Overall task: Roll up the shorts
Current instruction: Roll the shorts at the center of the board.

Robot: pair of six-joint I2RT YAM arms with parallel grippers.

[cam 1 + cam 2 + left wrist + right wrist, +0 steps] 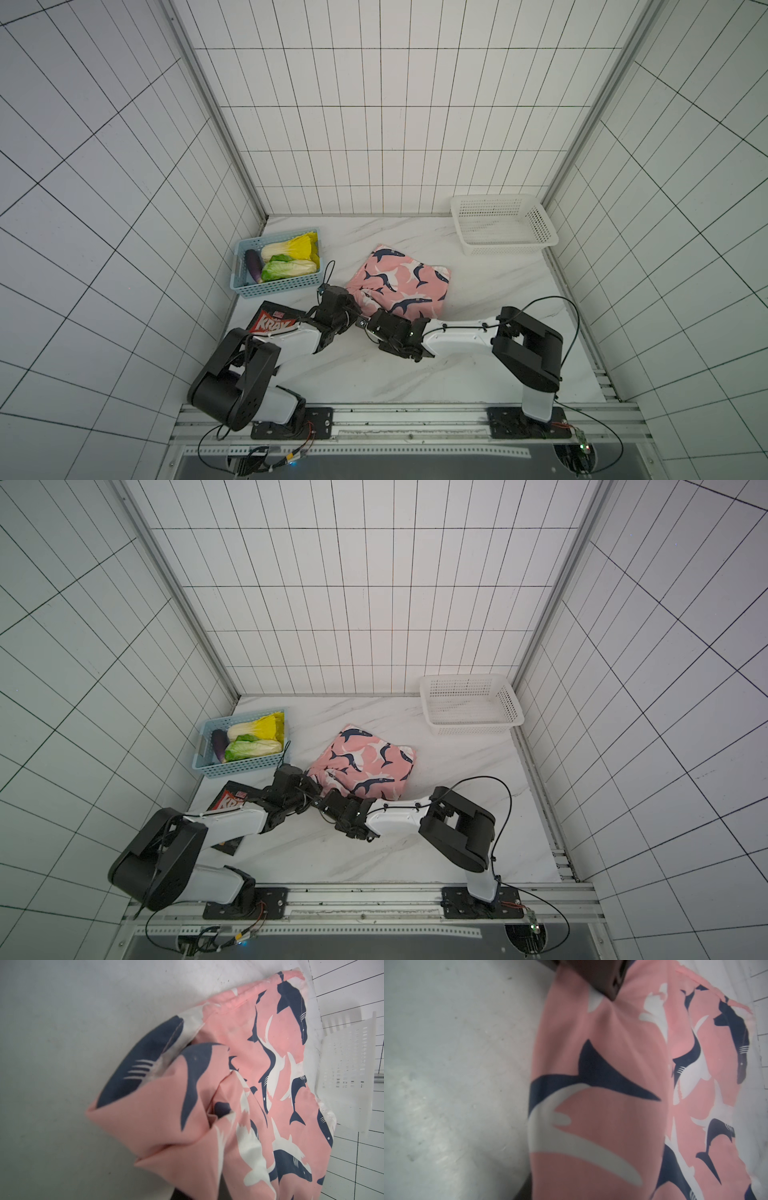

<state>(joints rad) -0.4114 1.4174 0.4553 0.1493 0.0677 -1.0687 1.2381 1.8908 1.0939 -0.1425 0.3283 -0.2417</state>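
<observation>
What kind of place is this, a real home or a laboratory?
Probably a laboratory test cell, not a home: white grid-lined walls enclose a marble-look tabletop, and two robot arms stand bolted on an aluminium rail at its front.

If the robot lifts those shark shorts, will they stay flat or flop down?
Probably flop: the shorts bunch into soft folds at one edge. Likely light too, since the folded layers look thin in the left wrist view.

The shorts [399,282] are matt cloth, the table [478,345] smooth, marble-veined, the white basket [509,248] plastic.
</observation>
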